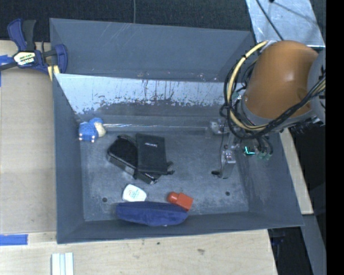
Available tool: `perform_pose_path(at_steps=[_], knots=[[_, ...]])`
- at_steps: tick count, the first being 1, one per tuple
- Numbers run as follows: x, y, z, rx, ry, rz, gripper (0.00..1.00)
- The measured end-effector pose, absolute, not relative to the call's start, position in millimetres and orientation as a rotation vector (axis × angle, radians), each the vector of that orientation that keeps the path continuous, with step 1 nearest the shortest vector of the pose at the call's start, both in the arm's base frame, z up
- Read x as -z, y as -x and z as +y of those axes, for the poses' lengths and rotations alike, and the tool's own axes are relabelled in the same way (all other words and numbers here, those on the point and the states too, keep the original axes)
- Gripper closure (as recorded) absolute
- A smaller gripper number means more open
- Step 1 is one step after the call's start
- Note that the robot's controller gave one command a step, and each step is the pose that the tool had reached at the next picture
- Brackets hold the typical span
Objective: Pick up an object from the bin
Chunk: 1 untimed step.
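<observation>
Gripper (221, 173) low over bare bin floor (241, 193). Wide or pinched: you can't tell. Nearest thing, small orange block (180, 200), lies to picture's left of gripper, nearer front wall. Black case (139, 153) further left of gripper. You'd likely need to move leftward.

Faint print on the black case (151, 152) is too small to read.

In the grey metal bin (69, 199), back left: small blue-and-cream toy (90, 130); right of it, nearer the middle, two flat black cases (139, 156), touching. Before those: white rounded tag (134, 194), small orange-red block (180, 200) to its right, long dark-blue cloth roll (152, 214) along the front wall. Well right of all these: gripper (223, 168).
</observation>
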State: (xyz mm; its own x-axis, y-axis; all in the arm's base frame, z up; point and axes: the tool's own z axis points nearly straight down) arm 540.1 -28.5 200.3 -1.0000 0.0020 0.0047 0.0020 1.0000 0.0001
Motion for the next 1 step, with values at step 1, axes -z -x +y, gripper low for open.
perform_pose_path(at_steps=[1], knots=[[-144.6,-524.6,-45.2,0.000,-0.670,-3.067,0.00]])
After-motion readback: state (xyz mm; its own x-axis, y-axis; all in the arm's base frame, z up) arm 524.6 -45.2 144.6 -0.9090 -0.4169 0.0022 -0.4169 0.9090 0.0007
